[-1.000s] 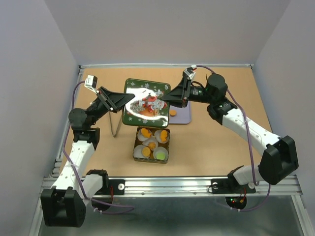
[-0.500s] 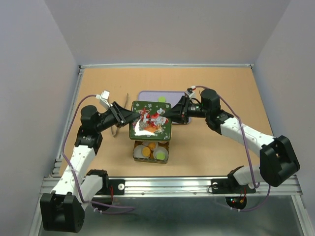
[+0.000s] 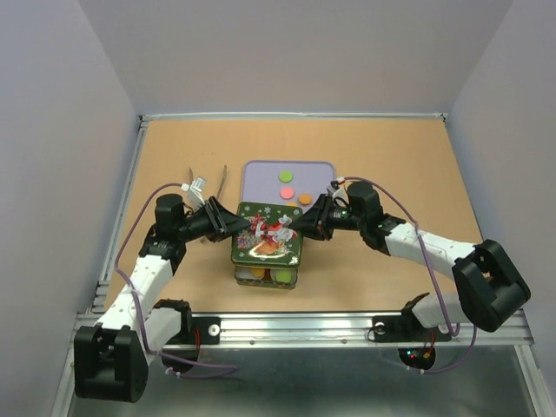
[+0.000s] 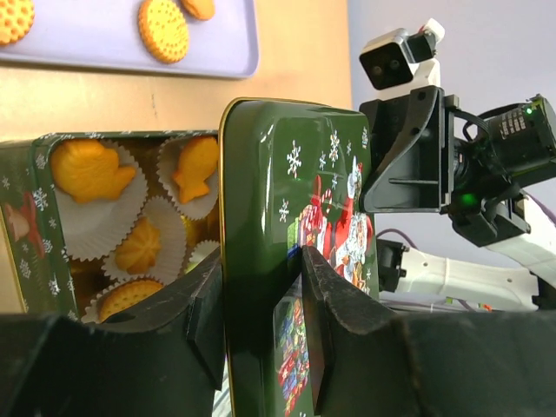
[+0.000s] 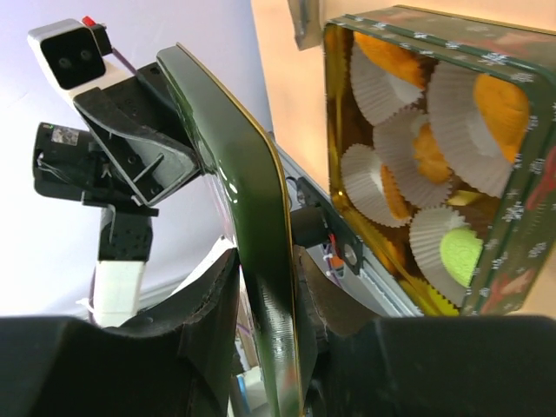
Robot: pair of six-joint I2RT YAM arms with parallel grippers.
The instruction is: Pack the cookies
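Lid [image 3: 267,233] has come down right over the tin [image 3: 265,276], so closing is near. Left claw [image 3: 228,223] at 9 o'clock and right claw [image 3: 305,222] at 3 pinch its edges. Cookies [image 4: 87,169] sit inside; some wait on the tray [image 3: 261,172].

The lid [image 3: 267,233] sits over the tin [image 3: 266,277], between left gripper [image 3: 230,224] and right gripper [image 3: 300,223]; behind, tray [image 3: 261,178] bearing cookies [image 3: 305,199].
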